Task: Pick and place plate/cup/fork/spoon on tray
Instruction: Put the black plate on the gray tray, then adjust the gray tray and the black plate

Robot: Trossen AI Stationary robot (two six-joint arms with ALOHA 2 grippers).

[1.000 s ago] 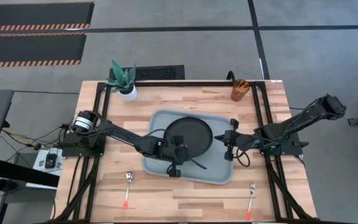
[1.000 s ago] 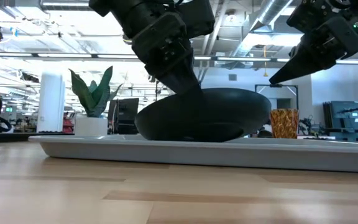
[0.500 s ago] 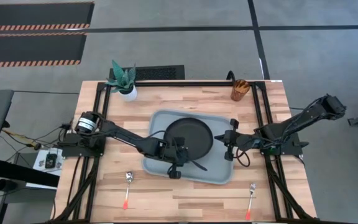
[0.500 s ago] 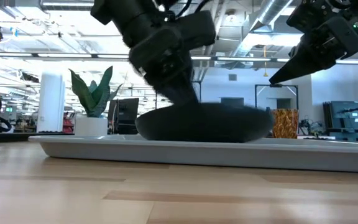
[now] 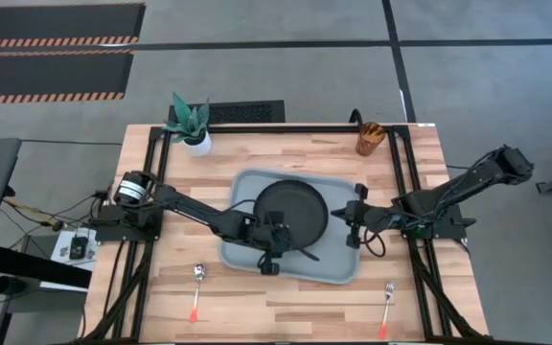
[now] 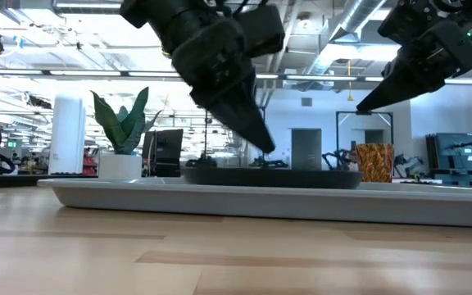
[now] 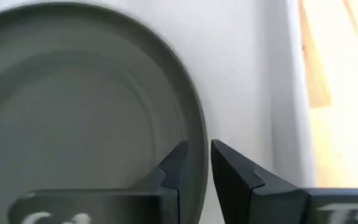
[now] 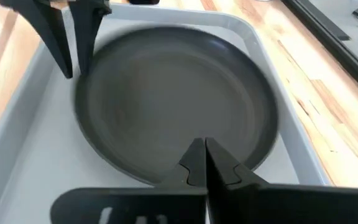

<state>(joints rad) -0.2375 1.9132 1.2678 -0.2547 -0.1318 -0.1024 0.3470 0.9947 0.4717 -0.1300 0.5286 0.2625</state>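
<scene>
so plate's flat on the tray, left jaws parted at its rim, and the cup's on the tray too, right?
Not the cup: the high view shows it on the table's far edge, off the tray. The plate lies flat on the tray, left gripper jaws parted at its rim.

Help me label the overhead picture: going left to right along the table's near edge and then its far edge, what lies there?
Near edge: spoon → fork. Far edge: potted plant → cup.

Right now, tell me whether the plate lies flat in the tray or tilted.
Flat: in the low view the plate rests level inside the tray.
</scene>
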